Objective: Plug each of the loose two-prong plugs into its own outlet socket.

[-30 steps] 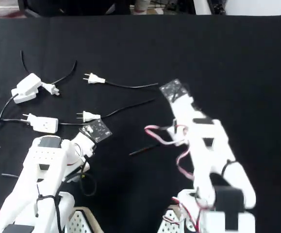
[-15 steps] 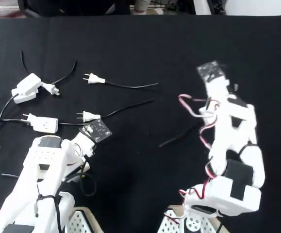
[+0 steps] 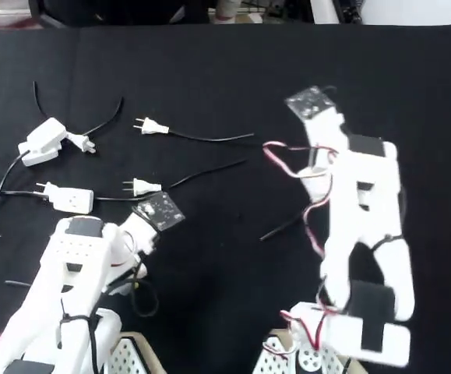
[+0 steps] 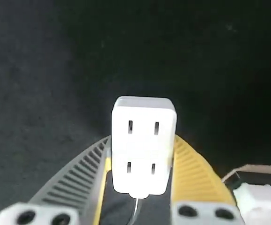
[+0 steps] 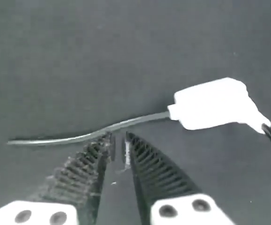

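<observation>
My left gripper (image 4: pixel 143 140) is shut on a white outlet block (image 4: pixel 143 154) whose slotted face points at the camera. In the high view this gripper (image 3: pixel 156 210) sits just below a loose white plug (image 3: pixel 141 186) with a black cord. A second loose plug (image 3: pixel 151 126) lies farther back, and its cord runs right. My right gripper (image 3: pixel 309 103) hangs past that cord's end. In the right wrist view its fingers (image 5: pixel 119 140) are almost touching with nothing between them, just short of a black cord (image 5: pixel 79 137) that leads to a white outlet block.
At the left lie a white outlet block (image 3: pixel 71 201) with a plug in its end and a white adapter (image 3: pixel 42 140) with a plug beside it. A short loose black cord (image 3: pixel 283 226) lies next to the right arm. The table's right and far parts are bare black cloth.
The right arm swung right, then back left and farther from the front. The short black cord near it shifted right. The left arm barely moved.
</observation>
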Controlling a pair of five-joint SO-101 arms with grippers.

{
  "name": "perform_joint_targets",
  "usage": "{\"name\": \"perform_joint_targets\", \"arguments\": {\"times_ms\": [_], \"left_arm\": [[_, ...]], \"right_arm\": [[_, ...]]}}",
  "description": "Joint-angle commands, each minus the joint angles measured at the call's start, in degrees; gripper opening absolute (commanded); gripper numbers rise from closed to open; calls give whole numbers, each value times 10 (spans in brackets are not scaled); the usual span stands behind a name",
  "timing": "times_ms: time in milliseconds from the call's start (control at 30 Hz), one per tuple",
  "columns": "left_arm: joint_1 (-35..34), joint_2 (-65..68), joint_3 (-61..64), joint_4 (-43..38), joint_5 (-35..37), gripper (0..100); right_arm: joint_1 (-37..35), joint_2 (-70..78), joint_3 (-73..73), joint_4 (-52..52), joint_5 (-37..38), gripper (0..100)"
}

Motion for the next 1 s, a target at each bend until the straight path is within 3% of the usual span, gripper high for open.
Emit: {"name": "perform_joint_targets", "arguments": {"times_ms": [0, 133, 267, 500, 600, 700, 800, 967], "left_arm": [[38, -10, -32, 6, 58, 205], [48, -10, -70, 7, 81, 327], [48, -10, -115, 39, 90, 332], [33, -129, -196, 140, 159, 332], [-30, -264, -214, 186, 177, 332], [-143, -406, -188, 196, 179, 332], [-225, -522, -85, 151, 170, 332], [-278, -613, 123, 53, 168, 332]], "right_arm": [[-62, -57, -22, 25, -42, 47], [-119, -65, -26, 16, -109, 126], [-160, -65, -22, -5, -132, 242], [-222, -65, -14, -8, -134, 254], [-258, -65, 4, -40, -146, 257], [-296, -64, 31, -98, -193, 257], [-336, -55, 49, -147, -188, 257], [-367, 56, -26, -166, -189, 258]]}}
